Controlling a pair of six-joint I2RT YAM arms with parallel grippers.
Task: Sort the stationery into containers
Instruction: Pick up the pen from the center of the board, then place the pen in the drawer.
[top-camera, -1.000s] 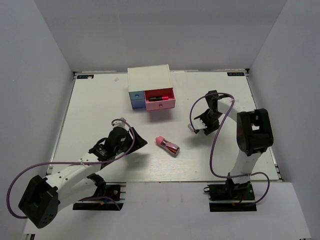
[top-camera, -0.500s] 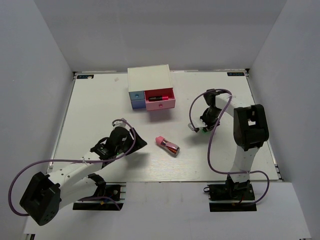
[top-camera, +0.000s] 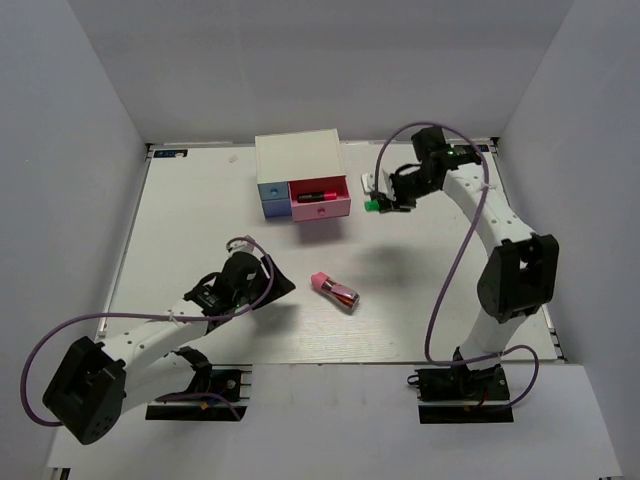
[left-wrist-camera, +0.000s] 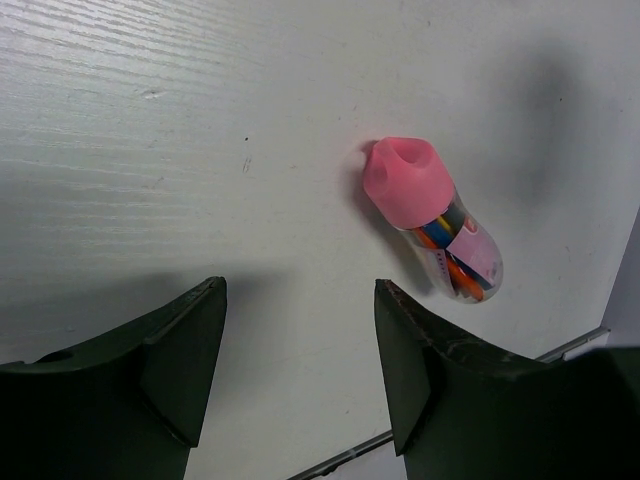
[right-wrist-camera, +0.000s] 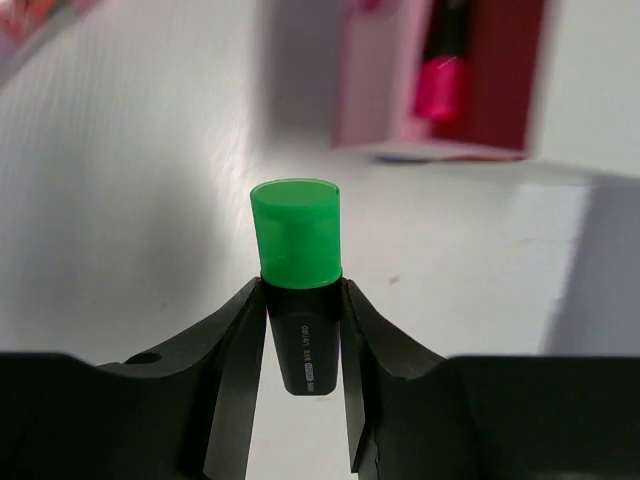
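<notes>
Near edge, left of centre: left tool (left-wrist-camera: 298, 335) sits low over the white bench (top-camera: 190, 200). Jaws apart, nothing between them, touching nothing. It faces the clear plastic tube with pink cap (left-wrist-camera: 430, 215), which lies on its side just ahead, mid-bench toward the near edge. Likely lined up for that pick.

Far edge, centre: small white box cabinet (top-camera: 298, 155). Its pink drawer (top-camera: 322, 208) is pulled out toward the near edge, presumably to take items. A black marker with magenta end (top-camera: 318, 193) lies inside. The blue drawers (top-camera: 271, 197) at its left look closed.

Toward the far right corner: right tool (right-wrist-camera: 300, 345), raised, just right of the open pink drawer. Jaws clamped on the black barrel of a short marker with green cap (right-wrist-camera: 296, 245), cap sticking out forward. Judgement: gripped by the barrel so it can drop into a drawer.
</notes>
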